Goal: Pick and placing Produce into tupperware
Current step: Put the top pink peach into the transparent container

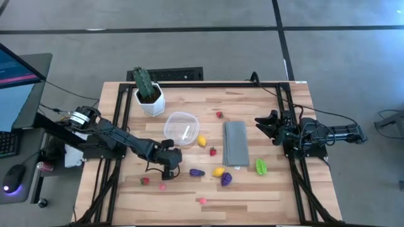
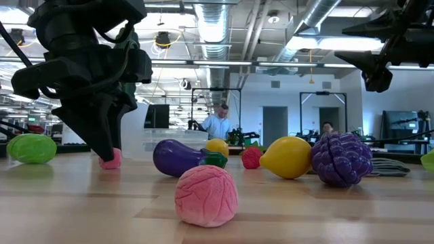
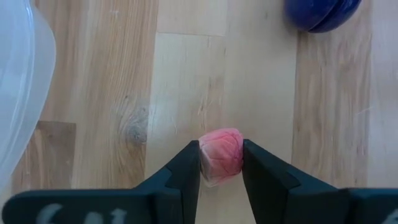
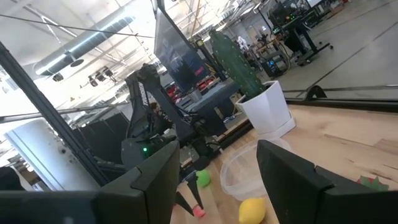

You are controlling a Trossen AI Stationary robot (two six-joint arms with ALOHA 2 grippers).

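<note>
The left gripper is clenched on a small pink fruit resting on the tabletop, near the front edge and left of centre. To do this well, lift straight up before swinging toward the tupperware, which sits farther back, and release low over it. The fruit is roundish, with no clear long axis or heading. The right gripper waits at the right, fingers parted, empty.

On the bench lay over ten pieces of produce: two yellow, two purple, two green, the rest red or pink. There was one tupperware, one grey cloth and one potted cactus.
</note>
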